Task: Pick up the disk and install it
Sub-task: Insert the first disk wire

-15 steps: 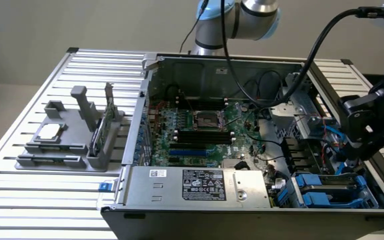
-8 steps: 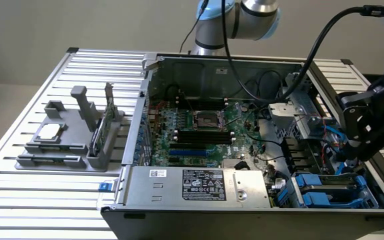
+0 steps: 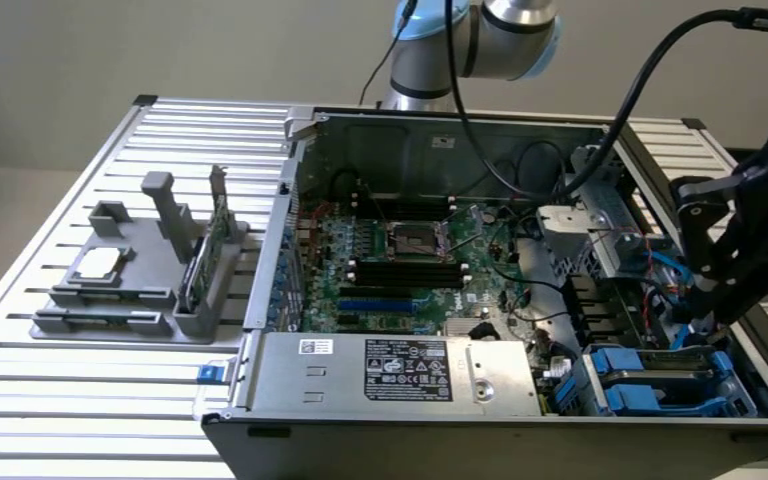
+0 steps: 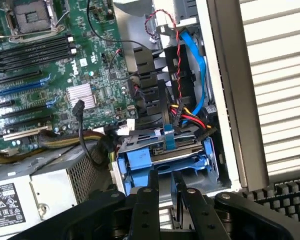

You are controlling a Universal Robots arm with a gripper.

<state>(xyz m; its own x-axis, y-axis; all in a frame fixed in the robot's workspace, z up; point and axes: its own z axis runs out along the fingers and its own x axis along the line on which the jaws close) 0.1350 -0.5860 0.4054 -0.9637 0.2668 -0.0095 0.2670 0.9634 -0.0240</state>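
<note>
**Entry: disk fitting, drive-bay corner of an open tower**

Step in hand (judged): seating the disk in its bay.

1. Computer case (image 3: pixel 491 445): lies open on its side. The drive bay is in the corner at the exterior view's right, just beside the power supply (image 3: pixel 398 370). The bay walls are close, so the approach should run straight along the rails, with no sideways drift.
2. Gripper (image 3: pixel 702 322): hangs over that bay corner, part-open with nothing between the jaws.
3. Disk (image 4: pixel 162 162): grey slab in a blue carrier frame, low among the bay rails. Whether it is fully home cannot be told. It should be kept level and pressed evenly, because a tilted frame is likely to bind.
4. Power wires (image 4: pixel 190 117): red, yellow and black, bunched just behind the carrier. Judged the main snag risk.
5. Blue data cable (image 4: pixel 197 55): loops down towards the same spot and should be kept out from under the frame.

Surface and room:

6. Wall (image 3: pixel 91 50): plain and pale.
7. Table (image 3: pixel 77 420): slatted metal, bearing the case.
8. Grey fixture (image 3: pixel 117 300): stands on the table close beside the case, at the exterior view's left.
9. Keyboard (image 4: pixel 285 200): dark, beyond the table edge.
10. Green circuit card (image 3: pixel 204 262): upright in the fixture.
11. Silver chip (image 3: pixel 97 262): lies flat on the fixture
</note>
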